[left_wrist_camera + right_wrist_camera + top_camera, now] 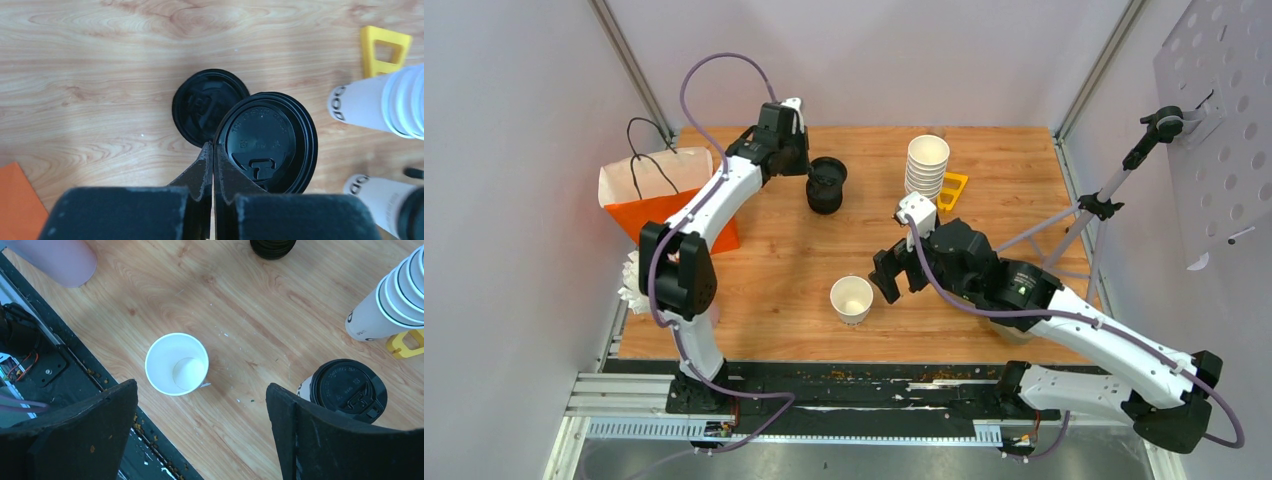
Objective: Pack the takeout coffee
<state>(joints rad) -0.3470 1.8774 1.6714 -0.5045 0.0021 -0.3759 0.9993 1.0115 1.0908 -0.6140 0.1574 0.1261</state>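
Note:
My left gripper [213, 145] is shut on the rim of a black lid [267, 142], which it holds just above the stack of black lids [202, 107] at the back of the table [826, 187]. One takeout coffee, a small white cup with a black lid [345, 390], stands just outside my right gripper's far finger. It also shows in the left wrist view [375, 195], and the arm hides it from above. My right gripper [200, 387] hangs open next to a lidless small white cup [176, 364] near the front edge [852, 298].
An orange paper bag [659, 200] stands open at the back left. A tall stack of nested white cups [927, 165] and a yellow piece [952, 190] sit at the back right. A pale pink cup [55, 260] stands near the black front rail [844, 385].

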